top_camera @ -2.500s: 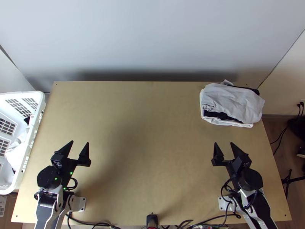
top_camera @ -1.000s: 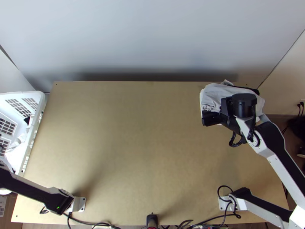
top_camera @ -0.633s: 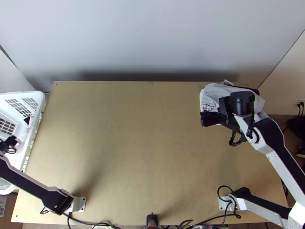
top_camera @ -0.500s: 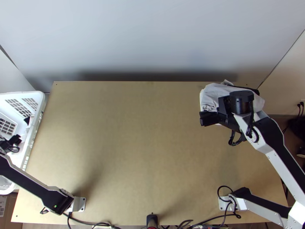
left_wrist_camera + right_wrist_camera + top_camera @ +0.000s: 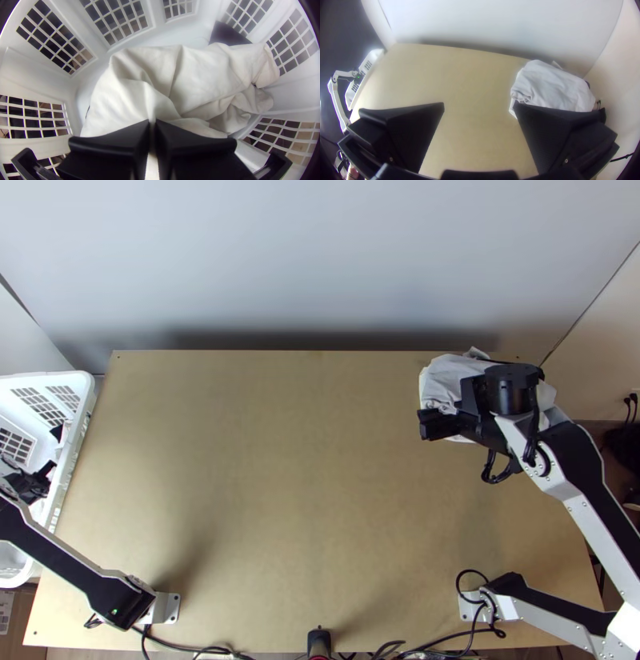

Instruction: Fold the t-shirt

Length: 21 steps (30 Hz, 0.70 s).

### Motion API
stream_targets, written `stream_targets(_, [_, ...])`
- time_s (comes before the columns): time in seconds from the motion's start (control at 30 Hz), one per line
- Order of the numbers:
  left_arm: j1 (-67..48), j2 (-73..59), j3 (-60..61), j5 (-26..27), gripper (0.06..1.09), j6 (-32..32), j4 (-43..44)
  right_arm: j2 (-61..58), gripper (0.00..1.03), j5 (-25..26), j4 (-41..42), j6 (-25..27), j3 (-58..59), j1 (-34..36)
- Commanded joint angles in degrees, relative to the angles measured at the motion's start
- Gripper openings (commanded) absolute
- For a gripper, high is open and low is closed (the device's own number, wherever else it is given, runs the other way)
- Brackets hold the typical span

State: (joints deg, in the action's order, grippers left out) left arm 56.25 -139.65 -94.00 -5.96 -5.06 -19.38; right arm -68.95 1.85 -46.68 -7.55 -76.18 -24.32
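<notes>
I report my left pincer (image 5: 152,124) drawn narrow on 1 ridge of the white t-shirt (image 5: 133,100), which lies bunched in the basket (image 5: 48,378) beside the counter (image 5: 280,460), so the coming lift must run inward, counterward.

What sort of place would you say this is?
Probably a robotics test cell for handling laundry: a bare wooden table, a white laundry basket holding crumpled pale cloth, and a stack of folded cloth.
</notes>
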Motion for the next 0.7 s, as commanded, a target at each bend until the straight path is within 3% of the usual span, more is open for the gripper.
stream_targets(0.0, [0.88,0.44,-0.31,6.04,0.09,2.42,-2.07,-0.31,0.98,-0.62,-0.35,-1.33,-2.92,-0.03])
stream_targets(0.1, [1.06,5.89,-0.57,9.12,0.09,2.07,-6.73,-0.4,0.98,-0.62,-0.26,-1.41,-4.06,0.15])
stream_targets(0.2, [1.14,20.21,-0.14,22.74,0.09,-0.48,-11.47,-0.31,0.98,-0.62,0.09,-1.06,-4.5,0.15])
stream_targets(0.27, [0.97,32.25,-1.1,28.63,0.09,-4.34,-11.39,-0.13,0.98,-0.62,0.36,-0.71,-4.41,0.15])
stream_targets(0.33, [0.18,42.54,-5.76,31.71,0.09,-9.18,-11.03,-0.13,0.98,-0.62,0.53,-0.53,-4.24,0.23])
stream_targets(0.43, [-0.09,52.73,-13.67,40.5,0.09,-19.81,-7.96,0.31,0.98,-0.62,0.8,-0.18,-3.89,0.23])
stream_targets(0.53, [-0.26,60.29,-14.81,45.95,0.09,-31.85,1.36,1.45,0.98,-0.53,0.97,-0.01,-3.09,0.41])
stream_targets(0.67, [-3.34,67.5,-14.11,52.89,0.09,-40.12,4.61,3.82,0.98,-0.53,2.64,1.14,-0.81,0.67])
